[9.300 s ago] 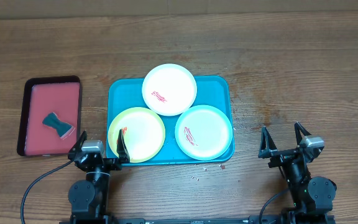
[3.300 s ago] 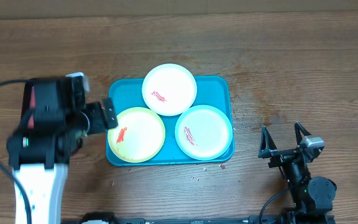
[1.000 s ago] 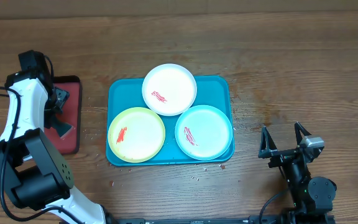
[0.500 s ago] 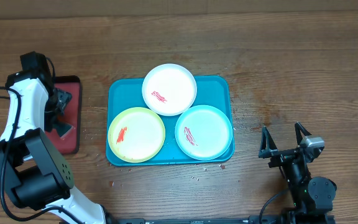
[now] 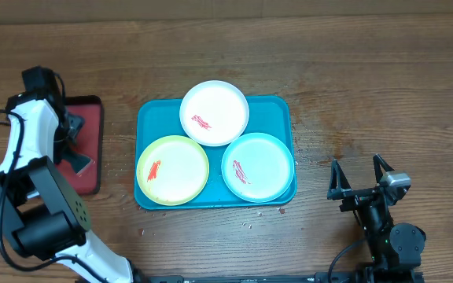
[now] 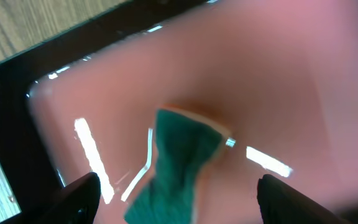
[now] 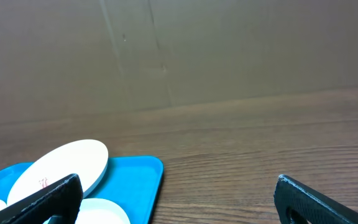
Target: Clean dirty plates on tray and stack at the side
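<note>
Left jaws wide, empty, apparently just above sponge, well apart from plates; right jaws likewise.

Overhead bright, even, sharp, L wrist blurry, glare streaks on pink tray

Overhead: straight down, far, whole table. Left wrist: close, looking down into pink-red tray, blurred. Right wrist: low, level across table; shares teal tray and white plate with overhead.
</note>
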